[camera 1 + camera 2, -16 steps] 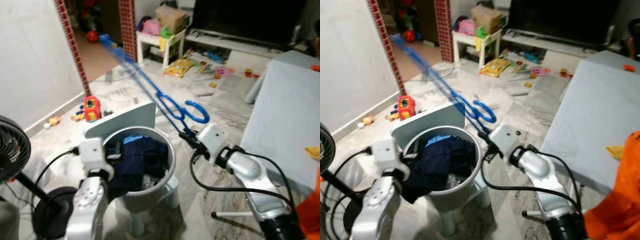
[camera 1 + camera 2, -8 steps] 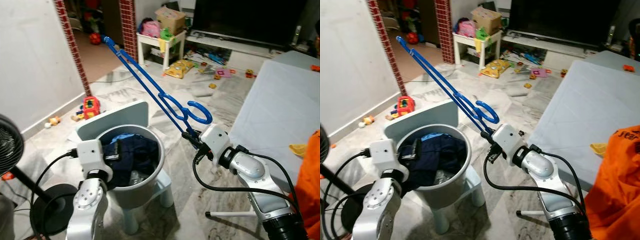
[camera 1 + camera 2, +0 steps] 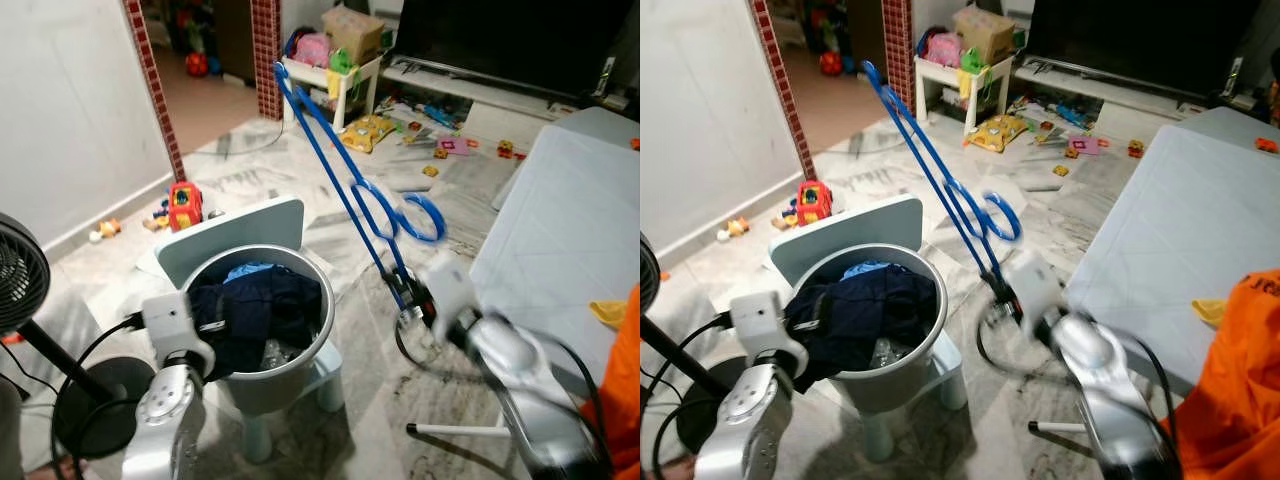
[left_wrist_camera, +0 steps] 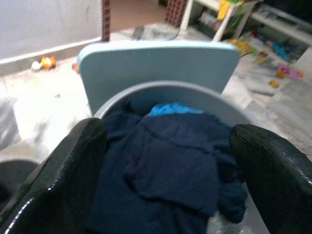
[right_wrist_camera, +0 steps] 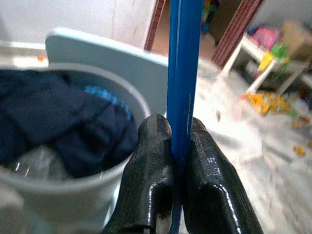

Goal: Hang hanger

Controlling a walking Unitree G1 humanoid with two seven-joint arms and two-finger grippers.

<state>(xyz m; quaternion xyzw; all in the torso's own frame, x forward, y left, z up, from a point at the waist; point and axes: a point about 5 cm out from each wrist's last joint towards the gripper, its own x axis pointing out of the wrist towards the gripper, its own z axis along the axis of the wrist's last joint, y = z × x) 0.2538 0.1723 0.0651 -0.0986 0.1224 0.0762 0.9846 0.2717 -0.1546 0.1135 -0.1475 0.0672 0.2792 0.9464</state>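
Fingers of right gripper clenched on one blue hanger, its bar squeezed between both pads, slanting up and away over floor beyond. Left gripper spread wide above one grey bucket of dark clothes. One light-blue chair underneath.
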